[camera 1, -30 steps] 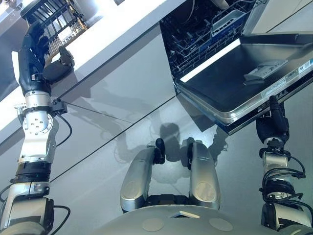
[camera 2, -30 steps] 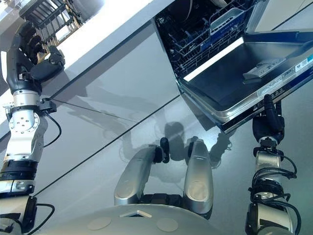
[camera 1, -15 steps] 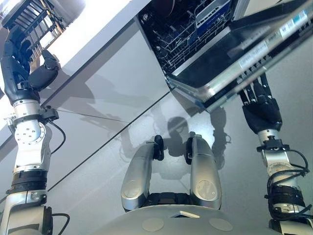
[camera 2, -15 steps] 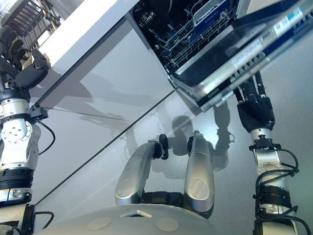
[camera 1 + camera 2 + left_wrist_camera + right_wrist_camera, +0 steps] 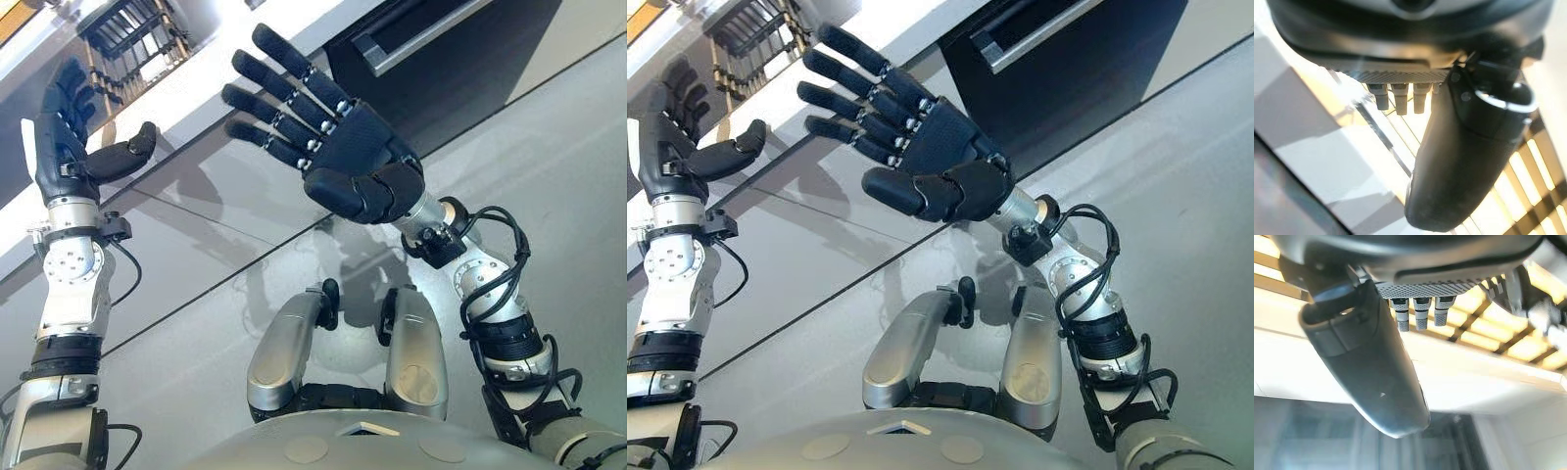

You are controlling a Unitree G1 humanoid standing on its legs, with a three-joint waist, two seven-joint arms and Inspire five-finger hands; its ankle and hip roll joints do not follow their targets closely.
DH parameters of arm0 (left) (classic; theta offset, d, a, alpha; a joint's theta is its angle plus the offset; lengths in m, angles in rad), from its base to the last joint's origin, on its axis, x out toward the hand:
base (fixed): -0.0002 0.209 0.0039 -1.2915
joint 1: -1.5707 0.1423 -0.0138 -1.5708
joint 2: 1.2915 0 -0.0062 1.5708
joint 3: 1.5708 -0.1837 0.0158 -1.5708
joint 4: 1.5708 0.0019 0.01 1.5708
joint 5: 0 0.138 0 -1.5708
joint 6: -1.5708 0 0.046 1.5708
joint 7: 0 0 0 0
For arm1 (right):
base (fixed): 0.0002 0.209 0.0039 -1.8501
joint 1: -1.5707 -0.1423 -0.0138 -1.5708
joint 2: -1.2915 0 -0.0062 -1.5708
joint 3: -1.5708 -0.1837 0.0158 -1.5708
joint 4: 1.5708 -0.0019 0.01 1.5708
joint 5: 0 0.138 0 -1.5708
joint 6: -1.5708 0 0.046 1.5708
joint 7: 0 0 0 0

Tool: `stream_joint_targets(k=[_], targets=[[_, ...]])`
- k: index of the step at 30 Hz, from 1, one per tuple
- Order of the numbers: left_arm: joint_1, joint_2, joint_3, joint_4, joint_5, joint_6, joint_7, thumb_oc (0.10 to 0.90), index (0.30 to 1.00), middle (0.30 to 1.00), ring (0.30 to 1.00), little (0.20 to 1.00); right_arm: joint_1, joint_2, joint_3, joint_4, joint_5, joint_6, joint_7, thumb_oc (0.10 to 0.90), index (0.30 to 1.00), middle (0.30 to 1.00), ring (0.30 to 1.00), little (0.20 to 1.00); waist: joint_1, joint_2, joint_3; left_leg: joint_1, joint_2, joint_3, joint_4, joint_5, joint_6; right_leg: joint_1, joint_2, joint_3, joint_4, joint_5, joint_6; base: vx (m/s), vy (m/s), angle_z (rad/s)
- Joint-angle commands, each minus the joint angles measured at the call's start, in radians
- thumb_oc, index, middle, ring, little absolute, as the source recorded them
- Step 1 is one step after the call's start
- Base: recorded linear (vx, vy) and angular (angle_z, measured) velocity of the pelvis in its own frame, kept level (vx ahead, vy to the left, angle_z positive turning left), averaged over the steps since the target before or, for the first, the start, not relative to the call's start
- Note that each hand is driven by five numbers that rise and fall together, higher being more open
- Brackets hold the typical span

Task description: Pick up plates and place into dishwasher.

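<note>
Since earlier: dishwasher door now shut, right hand raised, splayed, empty; left hand spread, empty, by rack in sink; advise seeking plates there.

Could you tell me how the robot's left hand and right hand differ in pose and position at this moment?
The left hand is raised upright at the counter edge beside the dark dish rack, while the right hand reaches across the middle, near the closed dishwasher door. The left hand's fingers point upward with the thumb jutting sideways; the right hand's fingers stretch sideways toward the rack. Both are open and hold nothing.
</note>
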Motion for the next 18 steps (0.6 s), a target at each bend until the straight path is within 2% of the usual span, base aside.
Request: stream_joint_targets(k=[1, 3, 7, 9, 10, 13, 14, 15, 18], targets=[[0.024, 0.051, 0.097, -0.043, -0.024, -0.066, 0.02, 0.8, 0.9, 0.9, 0.9, 0.9, 0.014, 0.018, -0.08, 0.021, -0.223, -0.223, -0.135, 0.8, 0.9, 0.9, 0.9, 0.9, -0.008, -0.014, -0.144, 0.019, -0.034, 0.033, 0.032, -0.022, 0.065, 0.076, 0.024, 0.024, -0.137, 0.119, 0.05, 0.04, 0.031, 0.06], [0.068, 0.022, 0.11, -0.069, -0.017, -0.085, 0.023, 0.8, 0.9, 0.9, 0.9, 0.9, 0.077, -0.026, -0.13, 0.087, -0.366, -0.296, -0.166, 0.8, 0.9, 0.9, 0.9, 0.9, -0.016, -0.02, -0.156, 0.042, -0.027, 0.035, -0.017, -0.027, 0.07, 0.084, 0.032, 0.032, -0.176, 0.136, 0.06, 0.0, 0.0, 0.0], [0.157, -0.046, 0.143, -0.135, 0.007, -0.127, 0.011, 0.8, 0.9, 0.9, 0.9, 0.9, 0.234, -0.041, -0.203, 0.171, -0.505, -0.349, -0.141, 0.8, 0.9, 0.9, 0.9, 0.9, -0.026, -0.036, -0.181, 0.087, -0.017, 0.032, -0.117, -0.017, 0.076, 0.101, 0.05, 0.043, -0.262, 0.171, 0.084, -0.04, 0.001, -0.04], [0.197, -0.079, 0.167, -0.175, -0.014, -0.136, -0.022, 0.8, 0.9, 0.9, 0.9, 0.9, 0.311, -0.039, -0.232, 0.229, -0.587, -0.357, -0.126, 0.8, 0.9, 0.9, 0.9, 0.9, -0.034, -0.053, -0.198, 0.111, -0.012, 0.027, -0.177, 0.002, 0.075, 0.118, 0.061, 0.045, -0.328, 0.195, 0.096, -0.09, -0.054, -0.14], [0.221, -0.097, 0.181, -0.194, -0.034, -0.135, -0.045, 0.8, 0.9, 0.9, 0.9, 0.9, 0.365, -0.035, -0.247, 0.278, -0.669, -0.391, -0.107, 0.8, 0.9, 0.9, 0.9, 0.9, -0.039, -0.068, -0.21, 0.127, -0.008, 0.024, -0.212, 0.013, 0.072, 0.135, 0.068, 0.044, -0.374, 0.208, 0.105, -0.08, -0.078, -0.14], [0.238, -0.125, 0.184, -0.214, -0.078, -0.12, -0.088, 0.8, 0.9, 0.9, 0.9, 0.9, 0.441, -0.035, -0.249, 0.401, -0.684, -0.402, -0.06, 0.8, 0.9, 0.9, 0.9, 0.9, -0.043, -0.098, -0.242, 0.16, -0.003, 0.013, -0.295, 0.036, 0.069, 0.18, 0.084, 0.038, -0.491, 0.245, 0.121, -0.06, -0.082, -0.14], [0.242, -0.148, 0.175, -0.217, -0.072, -0.125, -0.116, 0.8, 0.9, 0.9, 0.9, 0.9, 0.477, -0.022, -0.241, 0.491, -0.765, -0.425, -0.057, 0.8, 0.9, 0.9, 0.9, 0.9, -0.046, -0.113, -0.264, 0.185, 0.0, 0.01, -0.344, 0.049, 0.064, 0.217, 0.097, 0.035, -0.565, 0.268, 0.131, -0.01, -0.064, -0.1], [0.239, -0.152, 0.164, -0.217, -0.065, -0.122, -0.117, 0.8, 0.9, 0.9, 0.9, 0.9, 0.485, -0.026, -0.22, 0.547, -0.806, -0.454, -0.066, 0.8, 0.9, 0.9, 0.9, 0.9, -0.046, -0.117, -0.275, 0.204, 0.002, 0.011, -0.379, 0.057, 0.062, 0.243, 0.102, 0.032, -0.616, 0.283, 0.136, -0.02, -0.053, -0.1], [0.207, -0.166, 0.13, -0.222, -0.062, -0.089, -0.11, 0.8, 0.9, 0.9, 0.9, 0.9, 0.49, -0.024, -0.169, 0.73, -0.875, -0.45, -0.091, 0.8, 0.9, 0.9, 0.9, 0.9, -0.046, -0.128, -0.303, 0.268, 0.009, 0.013, -0.471, 0.073, 0.053, 0.327, 0.12, 0.025, -0.737, 0.32, 0.148, -0.02, -0.019, -0.06]])
